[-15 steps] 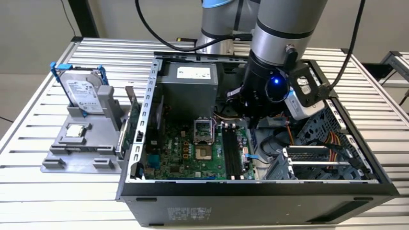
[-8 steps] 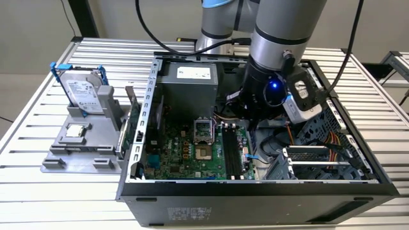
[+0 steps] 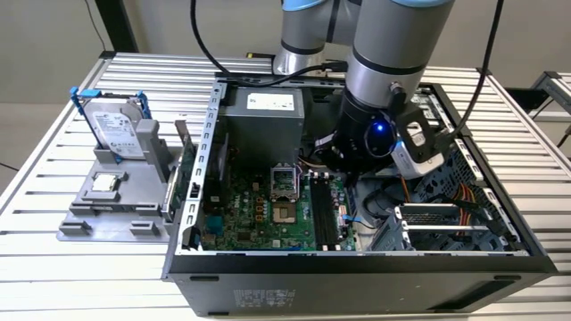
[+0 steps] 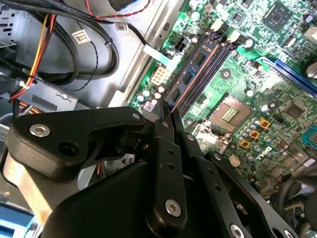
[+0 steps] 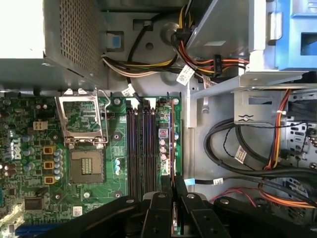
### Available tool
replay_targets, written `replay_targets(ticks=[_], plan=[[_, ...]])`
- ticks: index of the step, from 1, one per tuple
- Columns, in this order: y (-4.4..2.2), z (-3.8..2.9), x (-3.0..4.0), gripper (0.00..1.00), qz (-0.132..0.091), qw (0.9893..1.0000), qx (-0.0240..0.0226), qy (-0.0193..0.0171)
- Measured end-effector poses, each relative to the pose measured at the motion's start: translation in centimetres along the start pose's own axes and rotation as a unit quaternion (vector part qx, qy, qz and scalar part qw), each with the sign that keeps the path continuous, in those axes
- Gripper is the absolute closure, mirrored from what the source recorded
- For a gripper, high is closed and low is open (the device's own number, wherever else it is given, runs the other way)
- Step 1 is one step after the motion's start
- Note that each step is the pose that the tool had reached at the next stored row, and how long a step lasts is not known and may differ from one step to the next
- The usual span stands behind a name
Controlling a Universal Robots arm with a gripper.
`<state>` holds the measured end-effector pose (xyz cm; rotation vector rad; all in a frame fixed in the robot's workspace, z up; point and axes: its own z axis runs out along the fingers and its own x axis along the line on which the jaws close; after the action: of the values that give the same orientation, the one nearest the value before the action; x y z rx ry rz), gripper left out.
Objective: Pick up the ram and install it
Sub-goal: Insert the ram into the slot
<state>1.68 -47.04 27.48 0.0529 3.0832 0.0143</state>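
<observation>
One thin, dark blue-green ram stick [image 4: 194, 75] is held edge-up over the motherboard, beside the slots, directly beyond the black hand [image 4: 167, 110], whose fingertips are pinched nearly closed on its near end. Judged light, rigid and fragile; best gripped by its top edge, not the chips.

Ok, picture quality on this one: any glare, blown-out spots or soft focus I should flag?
In the first wrist view, the power supply top is blown out to white, while the motherboard reads clearly. In the second wrist view, the hand is close and dark, and glare washes the board's edge near the ram. In the exterior view, lighting is even, with a blue light glowing on the arm.
</observation>
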Motion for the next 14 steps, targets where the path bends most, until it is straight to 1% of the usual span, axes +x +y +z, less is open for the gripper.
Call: replay_targets(ticks=[3, 4, 9, 14], plan=[[0.0, 0.38, 0.02, 1.0, -0.002, 1.0, -0.0001, -0.0002], [-0.02, 0.83, 0.05, 1.0, -0.003, 1.0, -0.0002, -0.0001], [-0.08, 1.29, 0.22, 1.0, -0.004, 1.0, -0.0002, -0.0001], [-0.23, 1.93, 0.42, 1.0, -0.005, 1.0, -0.0002, -0.0001]])
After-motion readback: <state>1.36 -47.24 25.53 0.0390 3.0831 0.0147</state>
